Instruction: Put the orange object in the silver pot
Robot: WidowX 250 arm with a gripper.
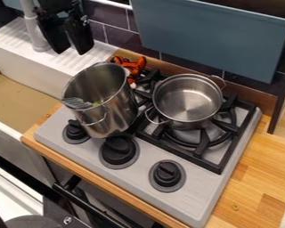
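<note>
The black gripper [71, 48] hangs at the upper left, above the sink's white ribbed ledge, its two fingers apart with nothing between them. An orange object [135, 67] with dark markings lies at the back of the stove, right behind the tall pot, which hides part of it; the gripper is to its left and higher. Two silver pots stand on the stove: a wide, low pot [187, 99] on the right burner, with nothing seen inside, and a tall pot [112, 113] on the left, tilted, holding a grey slotted utensil and something green.
The grey stove [124, 182] has black grates and three black knobs [167, 173] along the front. A white sink [26, 75] lies to the left, with the faucet post [34, 26] beside the arm. A blue-grey panel [210, 40] rises behind the pots. Wooden counter [252, 178] borders the right.
</note>
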